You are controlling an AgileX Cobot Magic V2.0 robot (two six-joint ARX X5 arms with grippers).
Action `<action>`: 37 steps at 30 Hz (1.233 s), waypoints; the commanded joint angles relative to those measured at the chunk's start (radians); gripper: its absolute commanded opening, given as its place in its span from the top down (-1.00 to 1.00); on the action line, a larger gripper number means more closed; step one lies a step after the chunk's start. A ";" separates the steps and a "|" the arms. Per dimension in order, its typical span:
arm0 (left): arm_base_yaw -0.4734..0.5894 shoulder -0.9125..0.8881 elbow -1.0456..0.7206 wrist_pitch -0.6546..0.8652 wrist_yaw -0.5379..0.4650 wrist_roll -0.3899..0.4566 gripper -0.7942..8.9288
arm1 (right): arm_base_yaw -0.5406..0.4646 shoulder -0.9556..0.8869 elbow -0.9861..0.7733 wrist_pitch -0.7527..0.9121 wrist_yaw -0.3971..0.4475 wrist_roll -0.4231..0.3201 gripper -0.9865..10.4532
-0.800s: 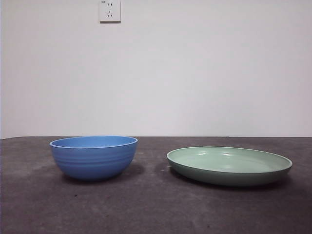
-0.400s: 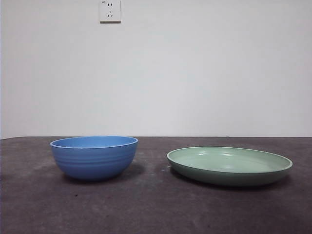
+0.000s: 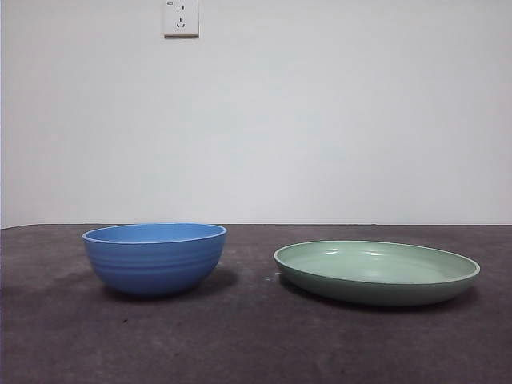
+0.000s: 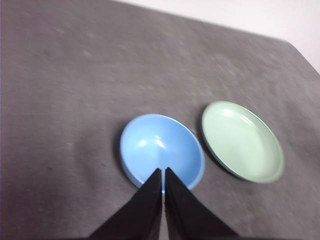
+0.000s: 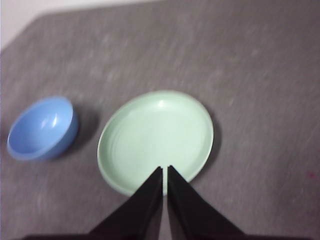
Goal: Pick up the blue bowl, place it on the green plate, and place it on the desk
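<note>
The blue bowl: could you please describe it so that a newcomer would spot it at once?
On the dark grey desk before the white wall stand two dishes, apart from each other. The blue bowl is the one below the wall socket. It is deeper, narrower and ridged outside, while its neighbour, the green plate, is wide, shallow and pale.

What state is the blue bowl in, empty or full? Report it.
Empty. The left wrist view looks at a slant into the blue bowl and shows only its bare inside; it stands upright on the desk.

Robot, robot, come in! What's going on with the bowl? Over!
Left gripper shut, high, short of blue bowl. Right gripper shut, high, short of green plate. Bowl on desk, beside plate, apart. Nothing between them.
</note>
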 commanded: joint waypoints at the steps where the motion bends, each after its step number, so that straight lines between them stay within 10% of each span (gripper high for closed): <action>1: -0.023 0.043 0.050 -0.032 0.032 0.051 0.82 | 0.000 0.072 0.072 -0.081 -0.025 -0.110 0.81; 22: -0.168 0.109 0.113 -0.209 0.042 0.129 0.81 | 0.158 0.183 0.174 -0.312 -0.058 -0.197 0.81; 29: -0.168 0.109 0.112 -0.208 0.041 0.116 -0.02 | 0.158 0.183 0.174 -0.311 -0.057 -0.191 0.22; 37: -0.168 0.110 0.112 -0.204 0.041 0.113 -0.06 | 0.158 0.183 0.174 -0.308 -0.057 -0.191 0.13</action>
